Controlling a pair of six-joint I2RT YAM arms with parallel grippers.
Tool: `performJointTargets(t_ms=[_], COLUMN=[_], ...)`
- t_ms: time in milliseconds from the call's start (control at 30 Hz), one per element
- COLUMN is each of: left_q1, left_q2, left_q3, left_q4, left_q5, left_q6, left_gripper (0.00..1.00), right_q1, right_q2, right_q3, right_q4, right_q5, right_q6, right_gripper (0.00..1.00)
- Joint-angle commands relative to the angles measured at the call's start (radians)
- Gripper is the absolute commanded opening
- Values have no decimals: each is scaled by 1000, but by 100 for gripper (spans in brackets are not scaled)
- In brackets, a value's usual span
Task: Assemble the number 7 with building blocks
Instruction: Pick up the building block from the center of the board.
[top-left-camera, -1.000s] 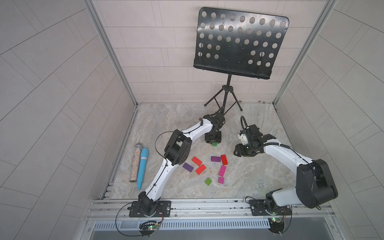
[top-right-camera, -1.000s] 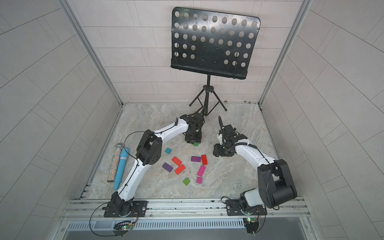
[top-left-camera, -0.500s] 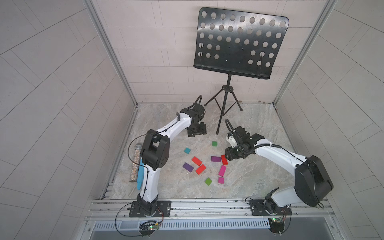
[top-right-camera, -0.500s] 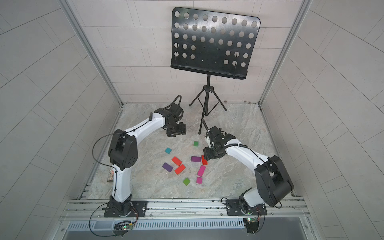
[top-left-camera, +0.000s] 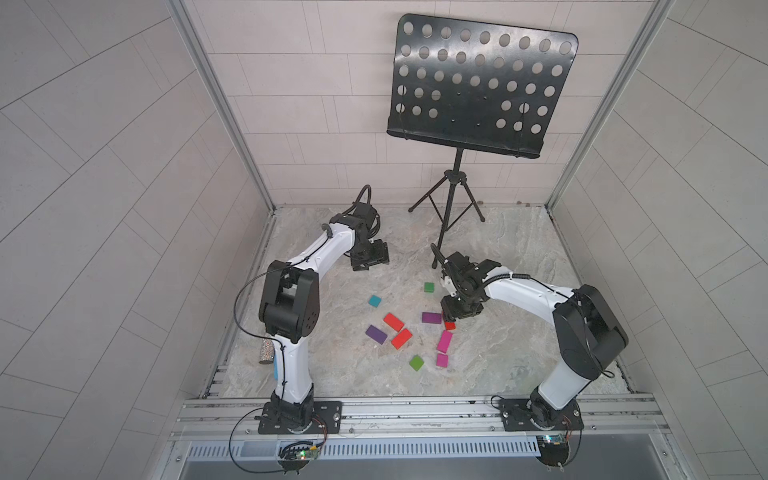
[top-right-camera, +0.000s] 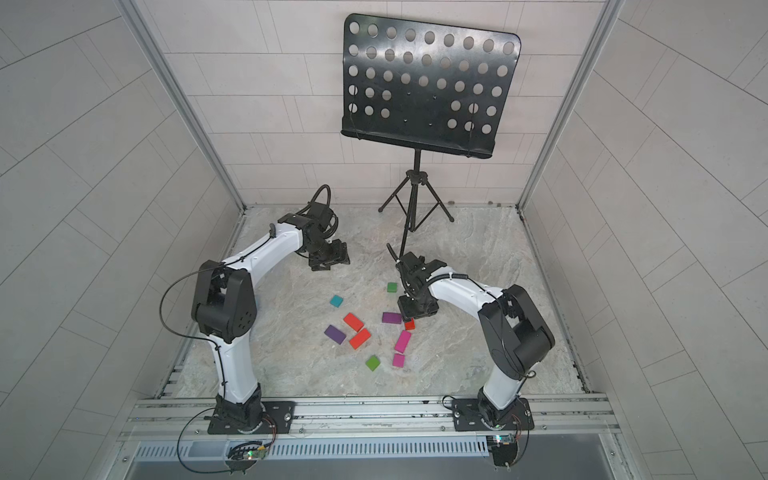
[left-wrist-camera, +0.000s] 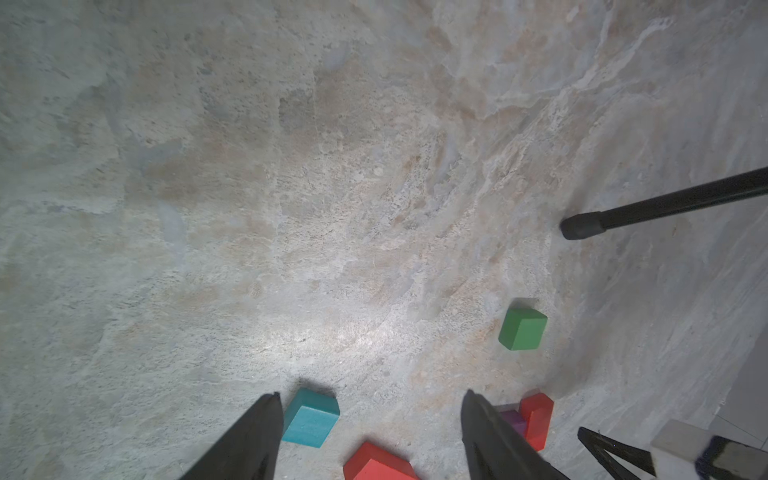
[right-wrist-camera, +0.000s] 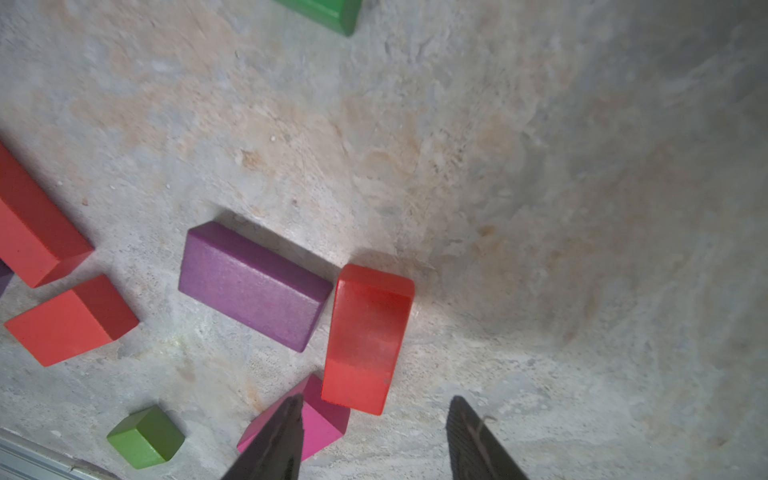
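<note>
Right wrist view: we see the right gripper (right-wrist-camera: 376, 401) spread, nothing between its fingers. 1 red block (right-wrist-camera: 365, 336) lies just ahead, a purple block (right-wrist-camera: 253, 286) beside its far end and a magenta block (right-wrist-camera: 320, 419) at its near end. Left wrist view: left gripper (left-wrist-camera: 370, 394) spread and empty, 1 teal block (left-wrist-camera: 309, 417) near 1 finger. In both top views we find the building blocks (top-left-camera: 401, 338) loose, mid-table (top-left-camera: 332, 374).
</note>
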Motion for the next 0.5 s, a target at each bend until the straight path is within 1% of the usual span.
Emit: performJointTargets(t_ms=[0,267,467], left_q1=[10,25,33], left_q2=[25,30,26], left_q3=[24,25,24], left_q4=[-2,-3,-8], left_q5=[33,57,80], left_q6=[29,37,60], left_gripper=[75,75,75], right_q1=[16,26,26], right_q2=[39,117,136], right_q3=[24,58,70], right_q4=[-53,-75,-79], right_q5=[25,33,36], right_q6=[-9,-18,-12], right_gripper=[58,56,49])
